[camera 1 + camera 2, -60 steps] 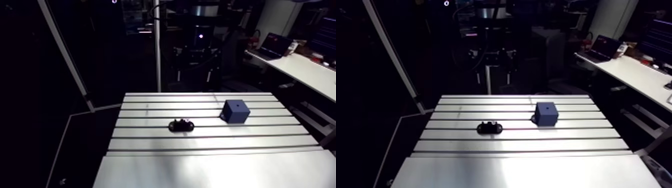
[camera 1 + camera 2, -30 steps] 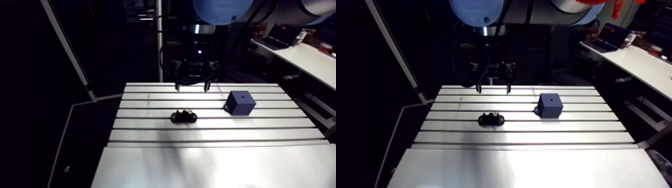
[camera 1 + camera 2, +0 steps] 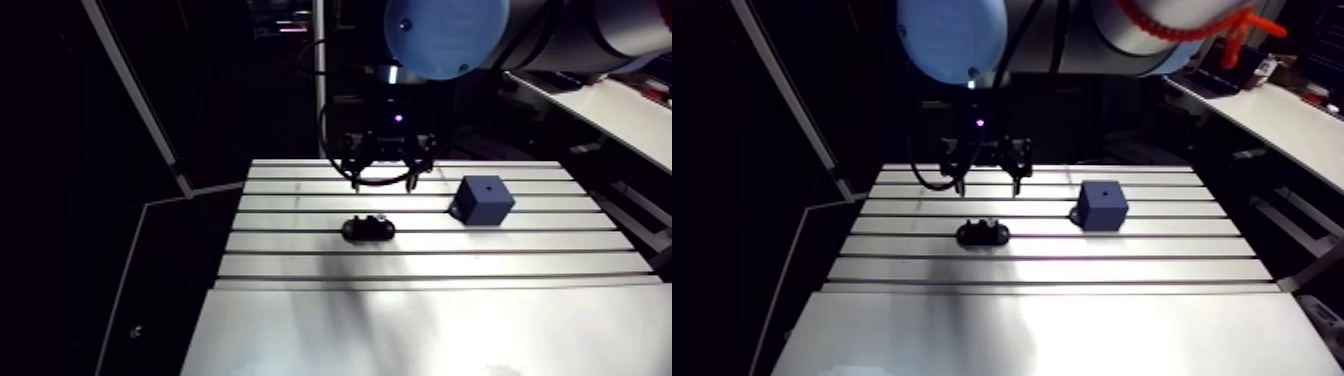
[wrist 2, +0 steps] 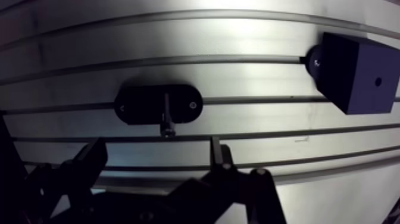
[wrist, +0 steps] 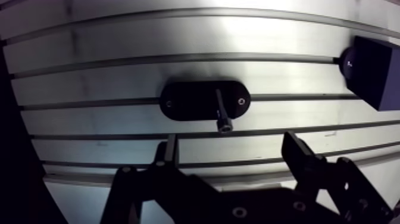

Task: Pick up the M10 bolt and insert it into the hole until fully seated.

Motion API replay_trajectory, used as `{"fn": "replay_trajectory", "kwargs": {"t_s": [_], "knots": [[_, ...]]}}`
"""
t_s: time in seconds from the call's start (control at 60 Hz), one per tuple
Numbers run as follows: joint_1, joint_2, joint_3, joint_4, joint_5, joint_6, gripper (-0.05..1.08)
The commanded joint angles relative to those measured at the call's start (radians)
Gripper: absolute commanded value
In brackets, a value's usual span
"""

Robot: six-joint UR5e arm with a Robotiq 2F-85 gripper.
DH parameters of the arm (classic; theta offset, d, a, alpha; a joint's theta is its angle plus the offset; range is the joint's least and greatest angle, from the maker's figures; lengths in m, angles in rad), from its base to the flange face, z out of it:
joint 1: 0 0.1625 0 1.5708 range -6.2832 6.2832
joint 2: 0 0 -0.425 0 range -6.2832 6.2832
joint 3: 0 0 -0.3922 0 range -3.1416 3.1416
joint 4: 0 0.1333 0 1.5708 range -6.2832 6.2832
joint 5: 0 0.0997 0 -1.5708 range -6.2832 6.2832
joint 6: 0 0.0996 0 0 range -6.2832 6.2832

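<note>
The smooth front sheet of the table [image 3: 400, 325] lies nearest the arm camera, and the slotted rows run behind it. On the middle rows sits a black oval holder [image 3: 368, 229]. The wrist view shows the bolt [image 5: 221, 111] lying across this holder, with its head reaching just past the edge that faces the gripper. Nothing grips the bolt.

A blue block [image 3: 482, 200] stands well apart to one side of the holder and slightly farther back. The small hole [image 4: 377, 80] in its top face is open. A dark round part shows low on one of its side faces.

Beyond the holder, the gripper [image 3: 383, 181] hangs above the far rows with its two fingers spread wide and nothing between them. In the wrist view the bolt lies just ahead of the gap between the fingertips [image 5: 171, 145].

Just before, the gripper was higher, over the table's far edge. It has since come lower and closer to the holder. The arm's blue joint cap now fills more of the arm view, which has shifted with the arm. Holder, bolt and block stay on the same rows.
</note>
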State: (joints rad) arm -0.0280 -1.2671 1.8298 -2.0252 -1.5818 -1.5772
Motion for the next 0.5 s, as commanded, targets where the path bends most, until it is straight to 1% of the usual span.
{"fn": "replay_trajectory", "kwargs": {"t_s": [0.017, 0.217, 0.4, 0.483, 0.5], "knots": [[-0.001, -0.003, 0.025, -0.018, 0.001, -0.013, 0.06], [-0.001, -0.018, 0.063, -0.099, 0.001, -0.043, 0.06], [-0.001, -0.033, 0.096, -0.151, 0.000, -0.061, 0.06], [-0.001, -0.047, 0.126, -0.197, 0.000, -0.078, 0.06], [-0.001, -0.053, 0.139, -0.219, 0.000, -0.084, 0.06]]}}
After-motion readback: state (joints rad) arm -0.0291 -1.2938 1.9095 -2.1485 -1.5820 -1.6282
